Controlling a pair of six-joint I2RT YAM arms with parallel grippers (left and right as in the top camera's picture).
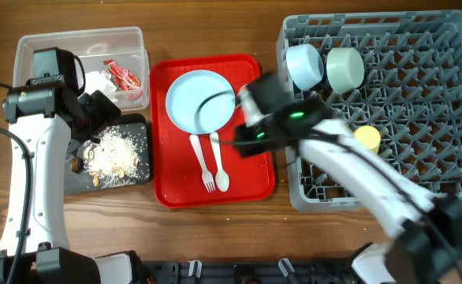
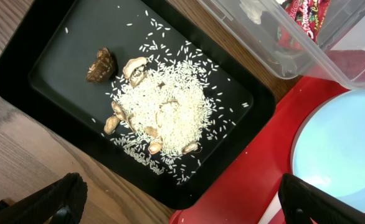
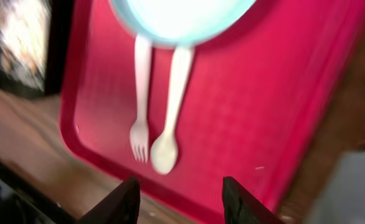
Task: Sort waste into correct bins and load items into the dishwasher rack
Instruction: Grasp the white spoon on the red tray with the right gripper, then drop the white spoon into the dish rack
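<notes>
The food scraps (image 1: 117, 154) with a brown chunk (image 2: 101, 65) lie in the black tray (image 1: 81, 180), also in the left wrist view (image 2: 52, 56). The red wrapper (image 1: 123, 75) and white tissue (image 1: 98, 82) lie in the clear tub (image 1: 81, 43). The pale blue plate (image 1: 195, 99), white fork (image 1: 202, 162) and spoon (image 1: 219, 162) rest on the red tray (image 1: 255, 177). The blue bowl (image 1: 303, 65), green bowl (image 1: 344, 68) and yellow cup (image 1: 366, 139) sit in the grey rack (image 1: 436, 79). My left gripper (image 2: 182, 202) is open over the black tray's corner. My right gripper (image 3: 179, 199) is open above the red tray.
The red tray lies between the black tray and the rack. The wooden table (image 1: 215, 24) surrounds everything. My right arm (image 1: 357, 170) crosses the rack's left edge.
</notes>
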